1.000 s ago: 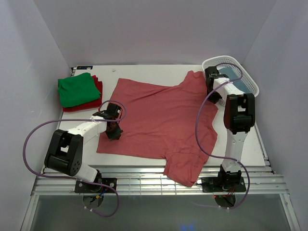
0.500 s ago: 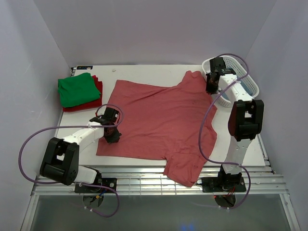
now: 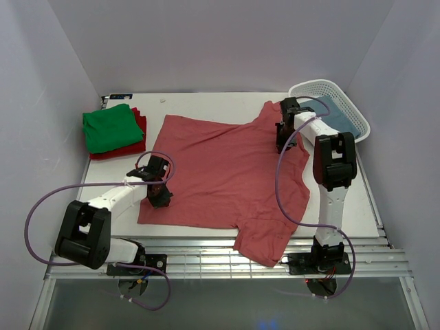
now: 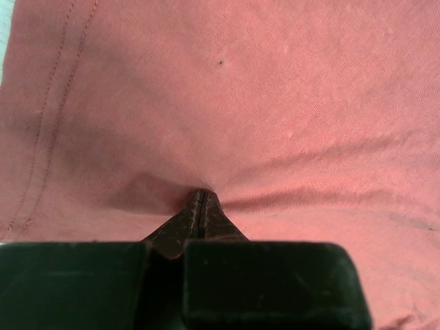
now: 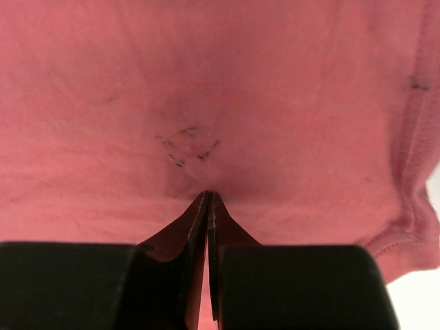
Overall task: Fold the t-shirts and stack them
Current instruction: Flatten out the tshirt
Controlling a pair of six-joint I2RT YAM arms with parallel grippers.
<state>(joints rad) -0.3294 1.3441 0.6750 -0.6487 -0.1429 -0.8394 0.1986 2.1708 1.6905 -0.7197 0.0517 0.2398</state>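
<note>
The dusty pinkish-red t-shirt lies spread flat on the white table. My left gripper is shut, its tips pressed down on the fabric near the shirt's left hem, with creases running out from them. My right gripper is shut, its tips pressed on the shirt near its far right sleeve. The bright green t-shirt lies folded on the dark red t-shirt at the far left. The grey-blue t-shirt lies in the basket.
A white lattice basket stands at the far right corner, just behind my right arm. One sleeve of the spread shirt hangs over the table's near edge. White walls close in on three sides.
My right gripper has moved from over the basket leftward and down onto the shirt's far right part. My left gripper has slid a little toward the near left on the fabric.
</note>
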